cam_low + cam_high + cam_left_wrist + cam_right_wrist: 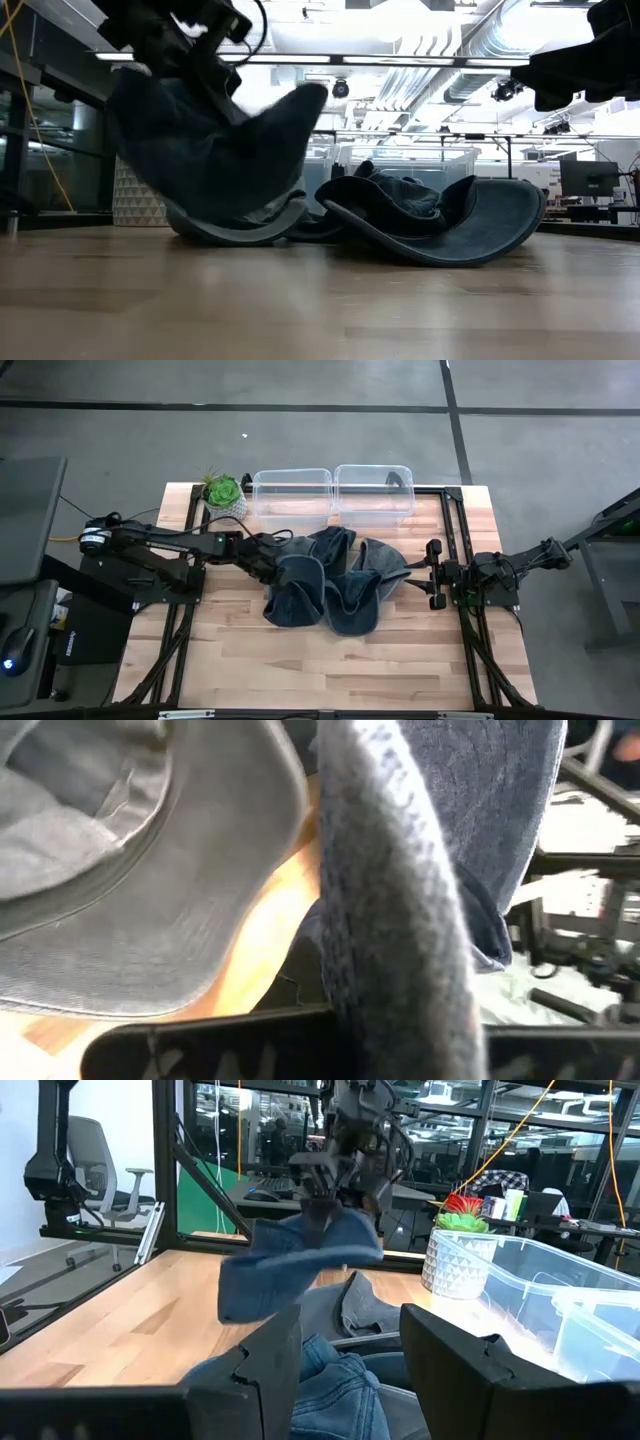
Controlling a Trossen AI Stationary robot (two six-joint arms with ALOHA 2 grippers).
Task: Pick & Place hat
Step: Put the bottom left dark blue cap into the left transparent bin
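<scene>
The left gripper [268, 556] is closed on a blue denim hat [295, 592] and holds it by the edge, so that the hat hangs above the wooden table [300, 660]; in the low view its lower brim is well clear of the table. This hat is in the air above the front-left side of the pile of other denim hats [365, 575]. The pile lies just in front of two clear plastic bins [332, 495], which stand at the back edge of the table. A small potted plant [224, 493] stands just left of the bins. The right gripper [437, 575] waits just right of the pile, its fingers spread apart and holding nothing.
</scene>
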